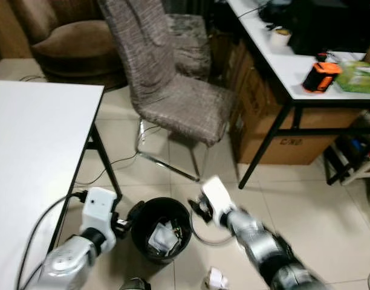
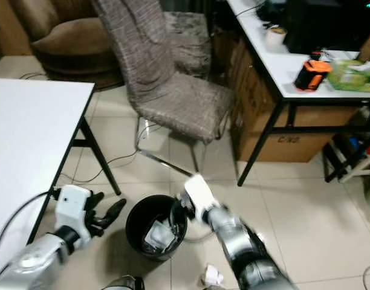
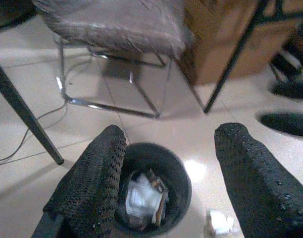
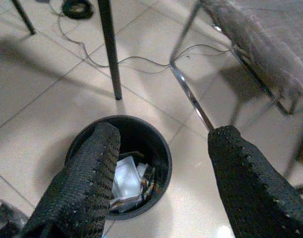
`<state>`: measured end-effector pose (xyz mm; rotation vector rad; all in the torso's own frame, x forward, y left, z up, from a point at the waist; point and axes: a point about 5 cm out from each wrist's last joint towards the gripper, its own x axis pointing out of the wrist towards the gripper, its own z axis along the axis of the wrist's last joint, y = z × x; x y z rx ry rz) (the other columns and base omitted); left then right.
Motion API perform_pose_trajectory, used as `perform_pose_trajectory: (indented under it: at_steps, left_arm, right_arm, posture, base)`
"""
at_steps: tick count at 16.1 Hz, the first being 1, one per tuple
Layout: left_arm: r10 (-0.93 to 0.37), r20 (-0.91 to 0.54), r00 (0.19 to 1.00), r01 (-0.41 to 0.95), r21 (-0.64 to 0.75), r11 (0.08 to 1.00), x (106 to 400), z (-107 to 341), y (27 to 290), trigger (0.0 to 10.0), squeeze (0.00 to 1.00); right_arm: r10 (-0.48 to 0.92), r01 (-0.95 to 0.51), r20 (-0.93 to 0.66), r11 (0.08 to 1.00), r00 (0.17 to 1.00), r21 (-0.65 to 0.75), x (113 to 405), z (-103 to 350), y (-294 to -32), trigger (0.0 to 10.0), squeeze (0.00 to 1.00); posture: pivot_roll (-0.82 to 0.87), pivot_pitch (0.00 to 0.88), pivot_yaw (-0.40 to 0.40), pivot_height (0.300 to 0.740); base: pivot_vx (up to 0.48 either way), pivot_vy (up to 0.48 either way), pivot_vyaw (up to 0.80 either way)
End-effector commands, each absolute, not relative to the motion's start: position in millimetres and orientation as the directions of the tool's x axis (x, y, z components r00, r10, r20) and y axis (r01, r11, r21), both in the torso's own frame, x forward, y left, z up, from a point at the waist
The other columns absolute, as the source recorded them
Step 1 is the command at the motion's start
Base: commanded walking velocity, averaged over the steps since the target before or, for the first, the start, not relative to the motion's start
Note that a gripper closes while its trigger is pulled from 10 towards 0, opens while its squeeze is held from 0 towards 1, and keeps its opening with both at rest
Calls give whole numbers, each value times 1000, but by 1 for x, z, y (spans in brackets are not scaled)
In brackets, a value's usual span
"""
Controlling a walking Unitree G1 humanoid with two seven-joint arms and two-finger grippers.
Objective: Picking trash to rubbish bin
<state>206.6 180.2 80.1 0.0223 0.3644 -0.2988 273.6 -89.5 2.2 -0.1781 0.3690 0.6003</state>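
Observation:
A black round rubbish bin stands on the tiled floor with white crumpled paper and a wrapper inside. My left gripper hovers by the bin's left rim, open and holding nothing; in the left wrist view its fingers straddle the bin. My right gripper sits just right of the rim, open and holding nothing, looking down on the bin. A white crumpled scrap lies on the floor in front of the bin, to its right.
A grey fabric chair stands behind the bin. A white table is on the left, its black leg near the bin. On the right are a desk and a cardboard box. A cable trails across the tiles.

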Motion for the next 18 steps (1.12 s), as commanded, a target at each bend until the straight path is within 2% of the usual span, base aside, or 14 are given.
perform_pose_trajectory:
  at_steps: [1, 3, 7, 10, 16, 18]
  left_arm:
    - [-217, -351, 911, 235, 9, 972, 208, 74, 186, 10000, 0]
    - [-198, -340, 919, 214, 8, 977, 212, 76, 183, 10000, 0]
    - [-252, -293, 922, 270, 22, 963, 217, 87, 172, 10000, 0]
    - [-275, -250, 929, 285, 4, 959, 217, 102, 166, 10000, 0]
    - [-262, -215, 941, 270, 11, 963, 213, 116, 166, 10000, 0]
    - [-269, -187, 945, 279, 24, 960, 215, 128, 165, 10000, 0]
  right_arm:
    - [470, -506, -320, 861, 823, -37, 274, 15, -98, 10000, 0]
    - [436, -452, -245, 892, 866, -11, 254, 32, -108, 10000, 0]
    - [396, -404, -196, 915, 897, -2, 238, 59, -117, 10000, 0]
    - [366, -369, -176, 929, 914, 17, 234, 80, -123, 10000, 0]
    - [377, -376, -184, 926, 908, 37, 229, 89, -115, 10000, 0]
    - [379, -377, -141, 925, 915, 40, 232, 100, -112, 10000, 0]
  posture:
    - [-8, 16, -42, 740]
    - [-27, 0, -41, 740]
    - [-36, 0, -36, 740]
    - [-26, 0, -46, 740]
    - [5, 0, -52, 740]
    - [10, 0, -52, 740]
  base:
    - [0, 0, 0]
    - [0, 0, 0]
    - [0, 0, 0]
    - [0, 0, 0]
    - [0, 0, 0]
    - [0, 0, 0]
